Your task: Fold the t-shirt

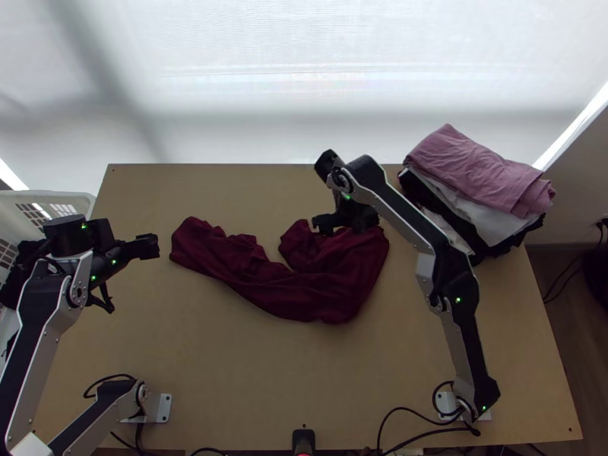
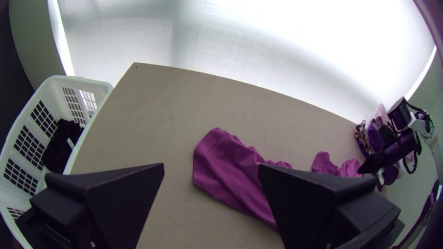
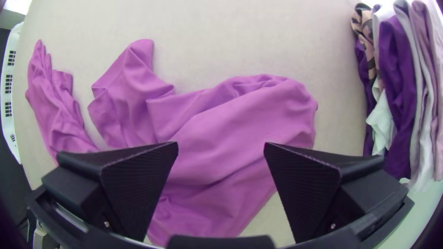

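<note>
A dark red t-shirt lies bunched in a curved heap mid-table; it looks pink-purple as the t-shirt in the left wrist view and the t-shirt in the right wrist view. My left gripper is left of the shirt's left end, apart from it; in its wrist view the left gripper is open, with nothing between its fingers. Over the shirt's right part is my right gripper. The right gripper stands open above the cloth in its wrist view, holding none of it.
A stack of folded clothes sits at the table's back right corner. A white basket with dark cloth inside stands beyond the table's left edge. Bare tabletop lies between the shirt and the near edge.
</note>
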